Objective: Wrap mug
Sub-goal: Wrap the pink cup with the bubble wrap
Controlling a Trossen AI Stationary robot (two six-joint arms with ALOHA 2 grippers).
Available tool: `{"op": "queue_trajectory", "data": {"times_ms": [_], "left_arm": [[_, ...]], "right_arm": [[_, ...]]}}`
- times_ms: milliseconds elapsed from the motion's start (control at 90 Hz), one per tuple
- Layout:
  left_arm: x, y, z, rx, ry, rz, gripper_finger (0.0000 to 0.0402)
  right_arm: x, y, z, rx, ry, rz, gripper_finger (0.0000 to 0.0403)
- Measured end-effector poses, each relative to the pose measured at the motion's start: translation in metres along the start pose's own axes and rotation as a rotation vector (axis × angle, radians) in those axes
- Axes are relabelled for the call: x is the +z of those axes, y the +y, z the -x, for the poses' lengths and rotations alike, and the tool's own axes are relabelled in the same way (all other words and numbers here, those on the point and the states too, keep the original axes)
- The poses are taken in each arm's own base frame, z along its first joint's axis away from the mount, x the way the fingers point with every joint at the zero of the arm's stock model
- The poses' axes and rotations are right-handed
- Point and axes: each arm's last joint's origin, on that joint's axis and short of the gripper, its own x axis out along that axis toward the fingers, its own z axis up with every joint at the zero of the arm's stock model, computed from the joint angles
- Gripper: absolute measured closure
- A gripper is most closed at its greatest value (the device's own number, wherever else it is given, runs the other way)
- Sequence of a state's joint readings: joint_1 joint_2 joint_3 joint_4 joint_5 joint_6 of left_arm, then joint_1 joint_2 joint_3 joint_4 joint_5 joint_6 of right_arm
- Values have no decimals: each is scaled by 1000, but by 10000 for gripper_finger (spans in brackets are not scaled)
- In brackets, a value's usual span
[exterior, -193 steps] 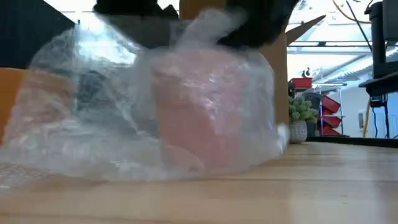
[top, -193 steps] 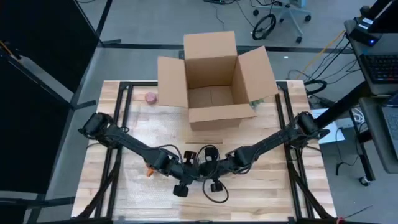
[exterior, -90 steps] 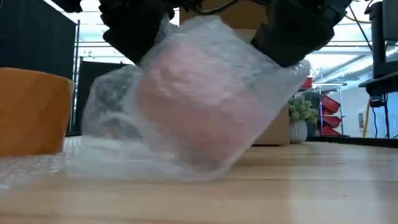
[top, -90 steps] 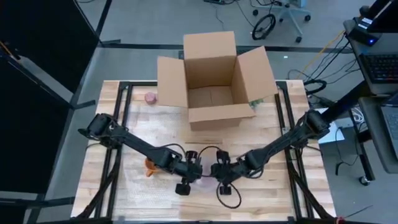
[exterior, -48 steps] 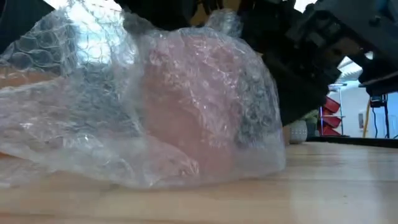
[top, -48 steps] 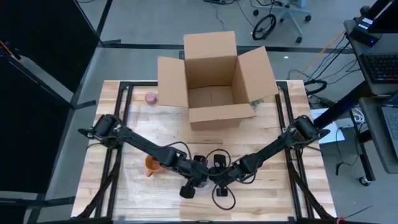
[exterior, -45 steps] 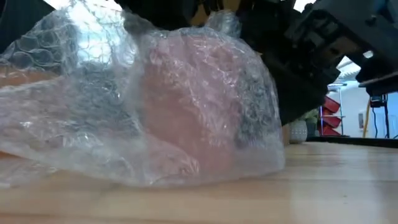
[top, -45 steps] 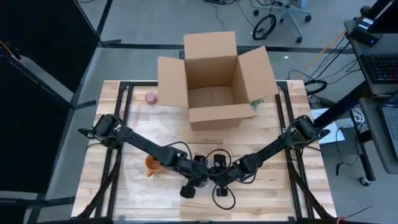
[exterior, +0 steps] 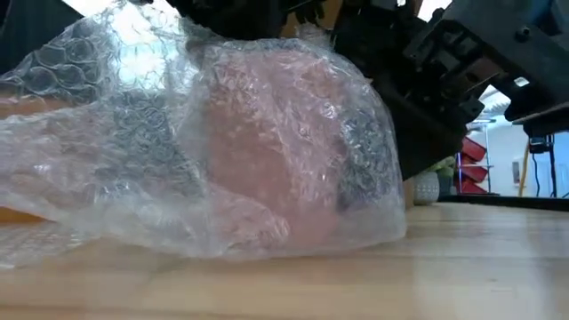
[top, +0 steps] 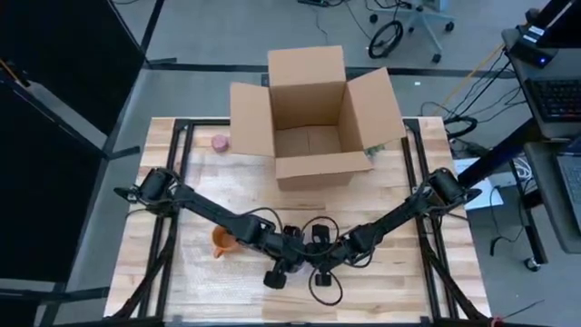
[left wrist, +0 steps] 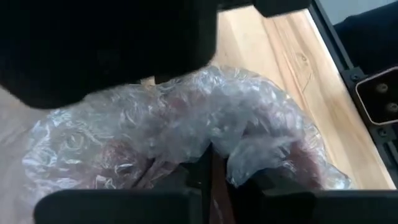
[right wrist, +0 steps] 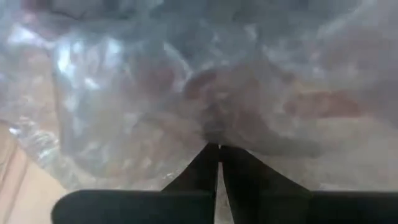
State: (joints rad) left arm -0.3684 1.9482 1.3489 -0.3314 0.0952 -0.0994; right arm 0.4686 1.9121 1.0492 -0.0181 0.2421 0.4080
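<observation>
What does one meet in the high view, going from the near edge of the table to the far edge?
Left pincer and right pincer meeting over the wrapped mug, then the orange cup, then the pink roll and the open cardboard box.

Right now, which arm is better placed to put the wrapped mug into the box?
Probably the right. Both grippers, left and right, pinch the clear bubble wrap around the pink mug, but the open cardboard box sits slightly toward the right arm's side.

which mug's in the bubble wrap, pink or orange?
The pink mug, under the bubble wrap both grippers pinch shut. The orange mug stands bare beside the left arm.
</observation>
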Motion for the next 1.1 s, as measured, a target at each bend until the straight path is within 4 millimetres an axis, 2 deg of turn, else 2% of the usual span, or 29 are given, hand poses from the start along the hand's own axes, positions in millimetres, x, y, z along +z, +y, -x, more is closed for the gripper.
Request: {"op": "queue_trajectory", "data": {"times_ms": [100,433,644,744,900,1011,1100], "left_arm": [[8,-4,6,1,15,-35,398],[38,-13,37,90,49,-106,401],[37,-12,38,87,64,-127,396],[35,-11,38,85,95,-132,372],[34,-11,38,81,107,-172,309],[29,-10,31,82,152,-174,270],[24,-8,19,81,194,-195,253]], "right_arm": [[0,0,0,0,1,-9,397],[0,0,0,2,1,-15,397],[0,0,0,5,4,-25,397],[0,0,0,6,4,-26,397],[0,0,0,6,5,-25,397],[0,0,0,6,6,-25,397],[0,-1,0,4,7,-27,397]]}}
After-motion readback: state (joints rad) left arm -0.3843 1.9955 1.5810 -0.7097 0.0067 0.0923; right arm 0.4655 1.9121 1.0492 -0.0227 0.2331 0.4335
